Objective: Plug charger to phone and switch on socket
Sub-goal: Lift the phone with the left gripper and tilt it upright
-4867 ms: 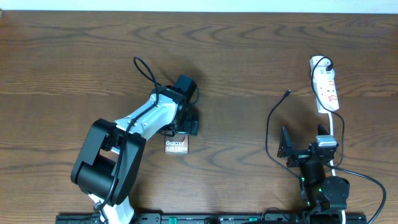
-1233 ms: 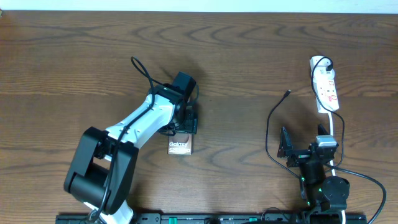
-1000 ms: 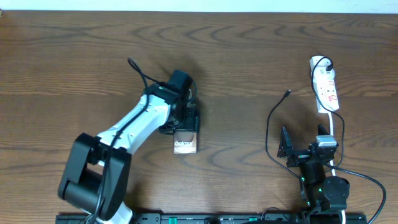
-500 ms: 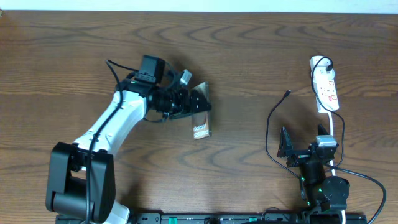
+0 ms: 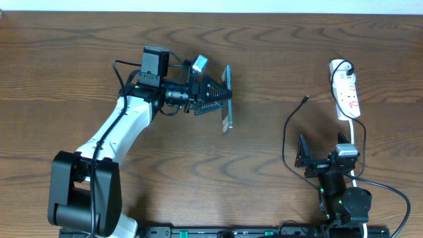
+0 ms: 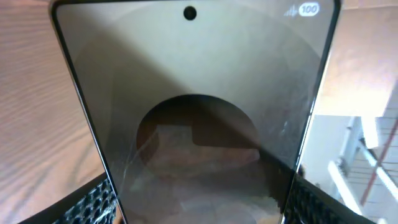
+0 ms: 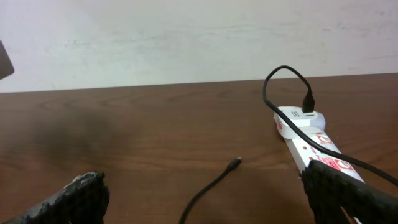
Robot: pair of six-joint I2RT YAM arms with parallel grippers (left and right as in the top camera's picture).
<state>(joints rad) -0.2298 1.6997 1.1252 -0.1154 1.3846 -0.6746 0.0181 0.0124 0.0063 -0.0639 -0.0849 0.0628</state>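
Observation:
My left gripper (image 5: 219, 99) is shut on the phone (image 5: 227, 99) and holds it off the table, edge-on to the overhead camera. In the left wrist view the phone's dark glossy screen (image 6: 193, 112) fills the frame, and one ribbed finger (image 6: 93, 200) shows at each lower corner. The charger's black connector tip (image 5: 305, 100) lies on the table left of the white socket (image 5: 347, 92). My right gripper (image 5: 322, 153) stands open near the front right, below the tip. From the right wrist, the tip (image 7: 235, 163) lies ahead between my wide jaws, with the socket (image 7: 305, 140) to its right.
The charger's black cable loops from the tip down past my right gripper, and its plug (image 5: 344, 66) sits in the far end of the socket. The socket's white cord (image 5: 360, 142) runs toward the front edge. A pale wall (image 7: 186, 37) rises behind the table.
My left arm has lifted the phone off the table, carried it up and to the right, and turned it on edge. The right arm has not moved.

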